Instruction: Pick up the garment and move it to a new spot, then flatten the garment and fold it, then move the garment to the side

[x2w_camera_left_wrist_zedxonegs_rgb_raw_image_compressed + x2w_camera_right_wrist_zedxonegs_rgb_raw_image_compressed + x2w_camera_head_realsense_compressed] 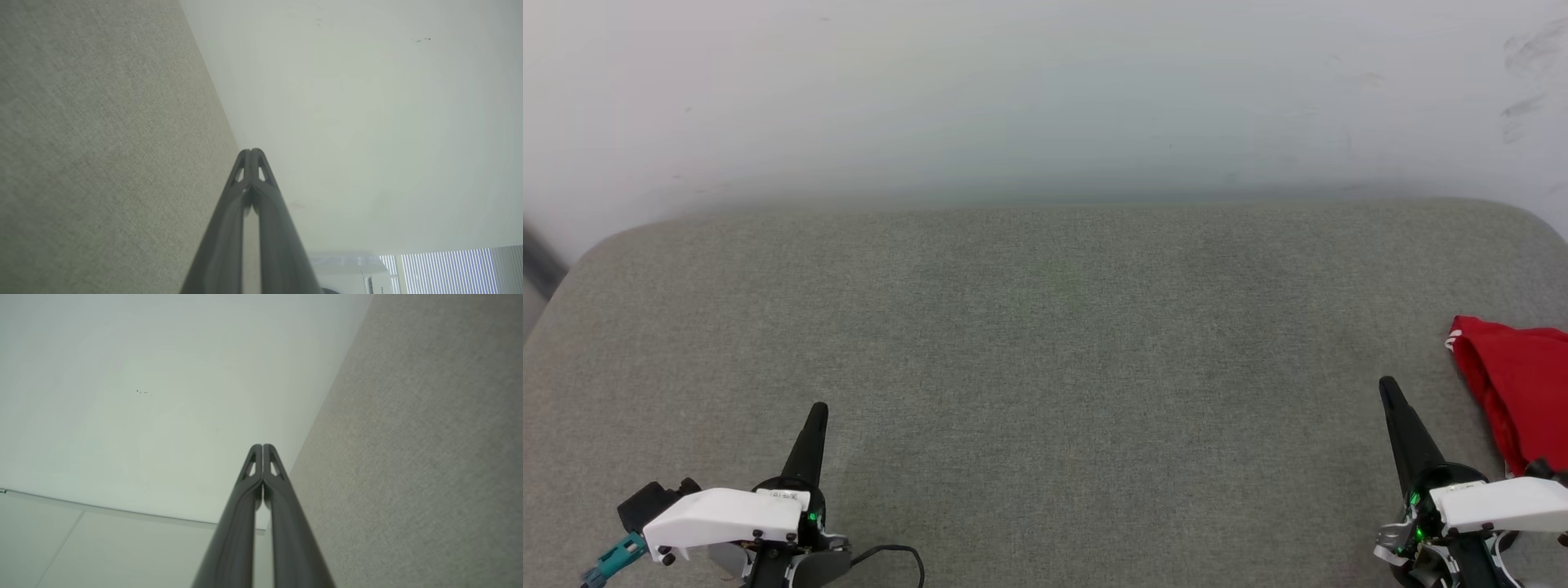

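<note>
Both claws are pinched tight and empty: left claw [818,411] low left, right claw [1385,384] low right, near the garment [1515,392], a red heap at the grey tabletop's [1045,327] right edge. Start or finish? Can't call it, the frame cuts it off. No readable writing; the wrist label's too small.

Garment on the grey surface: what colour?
The garment is red with white trim, best in the head view.

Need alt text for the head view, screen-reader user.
A bunched red garment with white trim lies at the right edge of a grey fabric-covered surface, just right of the right gripper. The left gripper sits lower left; both are shut and empty. White wall behind.
</note>
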Motion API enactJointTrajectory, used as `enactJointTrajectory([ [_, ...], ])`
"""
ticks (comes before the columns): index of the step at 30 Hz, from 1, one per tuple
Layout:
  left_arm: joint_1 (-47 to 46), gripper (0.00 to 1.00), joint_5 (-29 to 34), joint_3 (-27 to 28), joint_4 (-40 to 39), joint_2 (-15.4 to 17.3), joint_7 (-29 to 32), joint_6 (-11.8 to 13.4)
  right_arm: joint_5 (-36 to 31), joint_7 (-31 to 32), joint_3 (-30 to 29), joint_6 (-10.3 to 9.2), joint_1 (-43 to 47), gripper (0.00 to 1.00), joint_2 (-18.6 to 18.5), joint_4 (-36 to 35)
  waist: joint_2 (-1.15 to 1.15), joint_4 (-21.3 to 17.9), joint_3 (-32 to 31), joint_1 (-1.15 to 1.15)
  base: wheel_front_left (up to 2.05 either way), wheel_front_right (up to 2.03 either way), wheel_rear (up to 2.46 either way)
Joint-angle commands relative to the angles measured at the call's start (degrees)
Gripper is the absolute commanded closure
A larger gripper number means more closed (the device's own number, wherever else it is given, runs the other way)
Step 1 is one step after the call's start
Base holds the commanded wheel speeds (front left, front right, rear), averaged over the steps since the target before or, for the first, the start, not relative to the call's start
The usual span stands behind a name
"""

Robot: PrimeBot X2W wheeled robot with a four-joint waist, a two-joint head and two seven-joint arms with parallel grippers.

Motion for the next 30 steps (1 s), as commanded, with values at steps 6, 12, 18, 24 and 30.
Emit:
enactJointTrajectory([
  [6, -1.07, 1.0, -2.9, 1.44, 0.04, -0.63, 1.08, -1.27, 3.6, 0.4, -0.38, -0.01, -1.63, 1.0, 0.09, 0.51, 0.0, 0.07, 0.1, 0.0, 0.0, 0.0, 0.0],
  [12, -1.32, 1.0, -4.96, 2.36, 0.14, -1.16, 1.86, -1.78, 6.2, 0.49, -0.65, -0.01, -1.89, 1.0, 0.15, 0.99, 0.0, 0.13, 0.19, 0.0, 0.0, 0.0, 0.0],
  [18, -1.45, 1.0, -6.61, 3.06, 0.23, -1.62, 2.35, -2.33, 8.22, 0.71, -0.83, -0.01, -2.29, 1.0, 0.2, 1.36, 0.0, 0.19, 0.26, 0.0, 0.0, 0.0, 0.0],
  [24, -1.63, 1.0, -8.88, 4.05, 0.34, -2.1, 3.12, -3.11, 10.96, 0.92, -1.11, -0.02, -2.55, 1.0, 0.27, 1.88, 0.0, 0.26, 0.36, -0.01, 0.0, 0.0, 0.0],
  [30, -1.65, 1.0, -10.61, 4.81, 0.45, -2.58, 3.78, -3.6, 13.19, 1.08, -1.31, -0.02, -2.84, 1.0, 0.32, 2.3, 0.0, 0.32, 0.45, -0.01, 0.0, 0.0, 0.0],
])
